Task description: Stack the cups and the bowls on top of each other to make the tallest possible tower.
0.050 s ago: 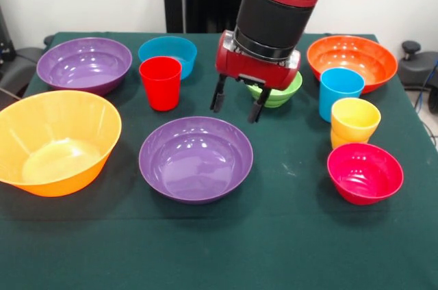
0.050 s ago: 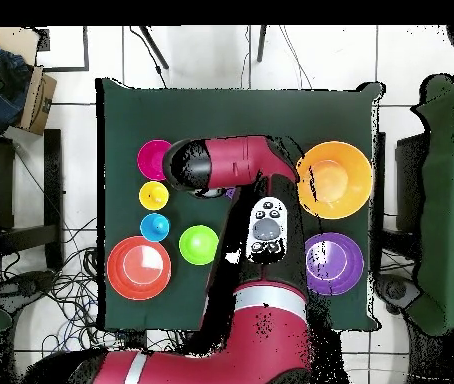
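Observation:
My gripper (image 1: 237, 104) hangs open and empty above the green table, behind the middle purple bowl (image 1: 196, 158). The red cup (image 1: 160, 83) stands upright to its left, the green bowl (image 1: 280, 93) just behind on its right. At the right stand the light blue cup (image 1: 340, 91), the yellow cup (image 1: 354, 122) and the magenta bowl (image 1: 364, 172), with the orange bowl (image 1: 352, 62) behind. A second purple bowl (image 1: 84, 64), a blue bowl (image 1: 168, 54) and the biggest yellow-orange bowl (image 1: 55, 143) sit at the left. The yellow cup is stacked in another cup. In the overhead view the arm (image 2: 226, 165) hides the gripper.
The green cloth (image 1: 274, 249) covers the table to its edges. Other green-covered tables stand at both sides of the table, and a cardboard box (image 2: 36, 95) lies on the floor by one corner. Cables run over the tiled floor.

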You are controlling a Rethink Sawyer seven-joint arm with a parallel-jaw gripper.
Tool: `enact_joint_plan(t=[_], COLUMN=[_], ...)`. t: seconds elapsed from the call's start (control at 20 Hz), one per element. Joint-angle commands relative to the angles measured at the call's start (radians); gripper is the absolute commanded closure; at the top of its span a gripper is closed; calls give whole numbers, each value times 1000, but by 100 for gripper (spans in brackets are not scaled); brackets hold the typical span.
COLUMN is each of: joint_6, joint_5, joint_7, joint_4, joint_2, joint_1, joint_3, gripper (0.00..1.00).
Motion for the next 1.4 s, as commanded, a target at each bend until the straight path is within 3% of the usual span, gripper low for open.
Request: enact_joint_plan(t=[0.05,0.8,1.4], joint_6=[-86,-130,-103], joint_5=[37,87,96], joint_7=[82,17,58], joint_4=[57,115,84], joint_2=[79,60,60], joint_1=[-7,-55,-10], joint_3=[112,197,174], gripper=[0,0,0])
